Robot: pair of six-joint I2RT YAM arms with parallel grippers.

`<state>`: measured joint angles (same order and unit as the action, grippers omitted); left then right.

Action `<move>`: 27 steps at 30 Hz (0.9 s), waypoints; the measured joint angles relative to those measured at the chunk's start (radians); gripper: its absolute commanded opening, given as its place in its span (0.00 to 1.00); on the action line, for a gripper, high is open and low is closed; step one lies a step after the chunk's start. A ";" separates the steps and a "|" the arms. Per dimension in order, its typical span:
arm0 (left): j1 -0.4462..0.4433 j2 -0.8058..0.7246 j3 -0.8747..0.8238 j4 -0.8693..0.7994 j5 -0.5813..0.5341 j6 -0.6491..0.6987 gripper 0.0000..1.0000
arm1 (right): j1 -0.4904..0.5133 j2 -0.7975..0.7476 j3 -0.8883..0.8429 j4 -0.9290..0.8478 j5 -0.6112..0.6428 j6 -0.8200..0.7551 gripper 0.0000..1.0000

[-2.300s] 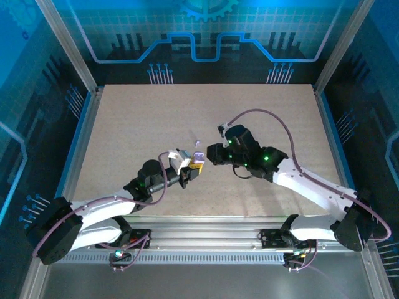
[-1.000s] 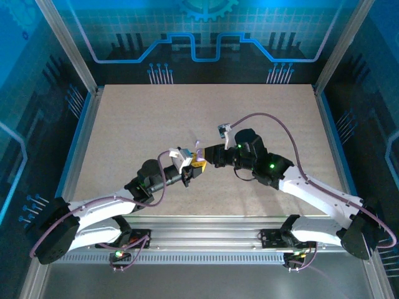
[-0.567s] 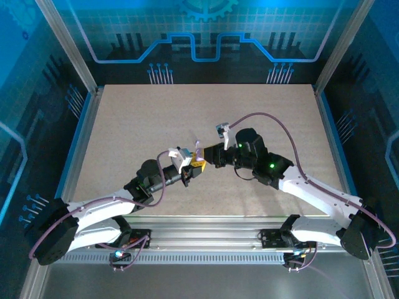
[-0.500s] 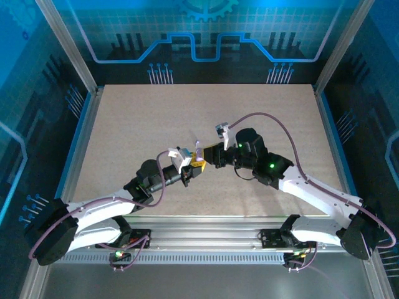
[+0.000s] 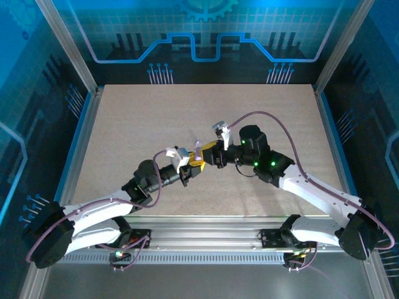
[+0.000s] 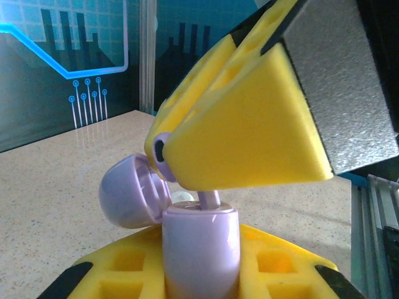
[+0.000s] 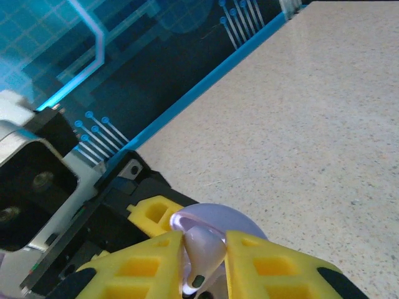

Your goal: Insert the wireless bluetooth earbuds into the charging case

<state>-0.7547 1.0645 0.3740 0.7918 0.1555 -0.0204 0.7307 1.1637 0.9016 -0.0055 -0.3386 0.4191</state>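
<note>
The left claw (image 5: 191, 170) is pressed together on the case (image 6: 201, 246), holding the lilac body upright between its yellow fingers. It sits over the middle of the bench (image 5: 124, 124), a little toward the near edge and apparently clear of the surface. The domed lid (image 6: 132, 192) hangs open, tipped back to the left in the left wrist view.

The right claw (image 7: 202, 261) comes in from the right and from above, pinching the earbud (image 6: 209, 198) between its two yellow fingers (image 7: 143, 268). The earbud's rounded head is caught at the fingertips. Its stem points down and meets the open mouth of the case, so it looks partly seated in its socket. How deep it has gone cannot be told, because the rim hides the bottom of the stem.

Both pieces look like light, hard, glossy plastic, so they should be stiff but slippery and will squirt sideways out of a pinch that is off-centre. The earbud is best held across its head, as it is here, with the stem left free to find the socket. The stem is thin and probably the part most easily stressed if it is pushed in at an angle.

The case wants a grip low on its body, below the rim, so that the fingers block neither the opening nor the hinge. The hinge of the lid is the likely weak spot, and the right claw's fingers sit just beside the lid, so any sideways nudge there could strain it or fold it shut.
</note>
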 measured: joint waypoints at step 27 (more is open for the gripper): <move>-0.001 -0.024 0.008 0.031 0.021 -0.006 0.16 | -0.043 -0.013 0.073 -0.071 -0.159 -0.099 0.40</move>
<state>-0.7559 1.0401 0.3817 0.8223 0.1761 -0.0269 0.6880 1.1511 0.9749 -0.0769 -0.4976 0.3199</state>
